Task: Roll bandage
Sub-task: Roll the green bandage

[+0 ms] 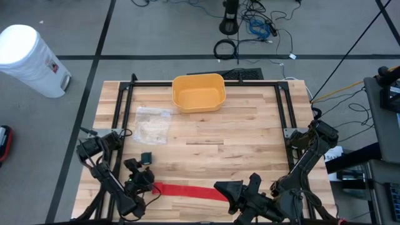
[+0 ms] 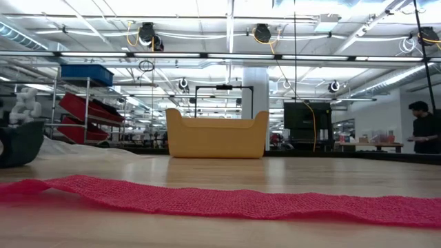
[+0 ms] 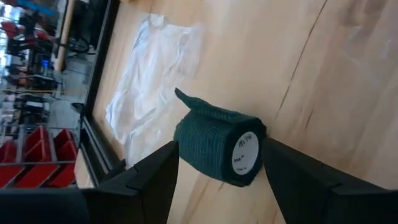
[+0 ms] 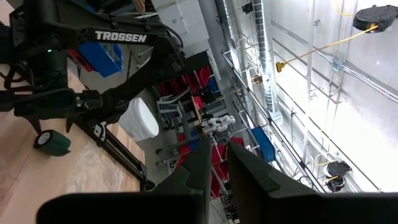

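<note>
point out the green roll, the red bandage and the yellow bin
green roll (image 3: 217,148): left wrist view, on its wrapped side
red bandage (image 1: 187,189): high view, middle of the flat strip
yellow bin (image 1: 199,107): high view, on its front wall

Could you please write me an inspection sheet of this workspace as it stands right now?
Surface: wooden table, black frame rails along its edges.
Job's things: red bandage lying unrolled and flat near the front edge; green bandage roll on the wood.
Clutter: yellow bin at the back; clear plastic bag.
Grippers: left gripper open, straddling the green roll; right gripper shut, held high above the table.
Cables: tangled on the floor behind the table.
Surroundings: white trash can; shelving; a person far off.
</note>
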